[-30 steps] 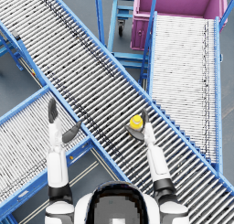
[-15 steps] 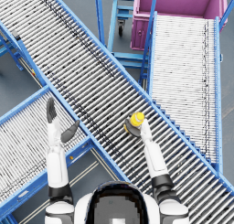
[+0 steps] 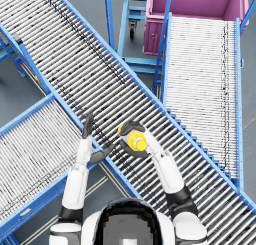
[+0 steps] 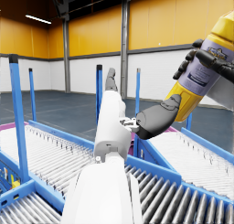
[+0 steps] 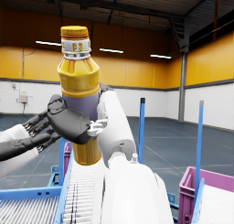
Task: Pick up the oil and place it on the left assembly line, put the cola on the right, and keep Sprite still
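glossy yellow plastic oil bottle [image 5: 80, 93]; matt grey metal rollers [image 3: 200, 79].

A long blue-framed roller conveyor [image 3: 70, 49] crosses the grey floor [image 3: 15, 104], with a magenta bin [image 3: 200, 1] off to its far right. The walls [image 4: 155, 77] are white below and yellow above. Strip lights [image 5: 114, 50] glow overhead.

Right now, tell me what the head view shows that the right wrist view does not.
Only the head view: three roller conveyors laid out from above, with the long diagonal conveyor under the hands. Only the right wrist view: the side of the oil bottle with its purple label, plus ceiling lights. Both: the right hand gripping the oil bottle clear of the rollers, and the left hand holding nothing close beside it.
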Controlling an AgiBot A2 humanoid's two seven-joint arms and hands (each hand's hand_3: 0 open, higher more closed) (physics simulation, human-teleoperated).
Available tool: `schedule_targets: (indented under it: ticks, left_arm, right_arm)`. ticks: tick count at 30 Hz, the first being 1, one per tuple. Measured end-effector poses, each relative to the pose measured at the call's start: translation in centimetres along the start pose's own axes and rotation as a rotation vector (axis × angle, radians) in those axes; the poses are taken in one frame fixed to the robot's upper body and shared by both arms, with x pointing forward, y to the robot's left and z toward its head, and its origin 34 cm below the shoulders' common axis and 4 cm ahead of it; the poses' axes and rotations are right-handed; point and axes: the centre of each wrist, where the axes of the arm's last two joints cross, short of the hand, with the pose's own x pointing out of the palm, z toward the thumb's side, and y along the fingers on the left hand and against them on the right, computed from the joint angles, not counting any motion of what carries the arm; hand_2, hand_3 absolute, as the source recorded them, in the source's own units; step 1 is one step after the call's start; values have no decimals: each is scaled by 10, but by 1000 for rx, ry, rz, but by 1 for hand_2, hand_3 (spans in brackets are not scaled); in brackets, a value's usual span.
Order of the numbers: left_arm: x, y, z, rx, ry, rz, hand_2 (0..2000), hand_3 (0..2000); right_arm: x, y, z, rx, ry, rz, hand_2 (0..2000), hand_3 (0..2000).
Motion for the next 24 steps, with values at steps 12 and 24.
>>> schedule_targets:
  ticks: [12,24]
  left_arm:
    - [48,2,-9,5,238,-154,0,0]
    - [50,-1,-12,-8,245,-196,2000,980]
  right_arm:
    - [27,6,-14,50,-51,82,2000,2000]
    - [38,24,-42,158,-82,113,2000,2000]
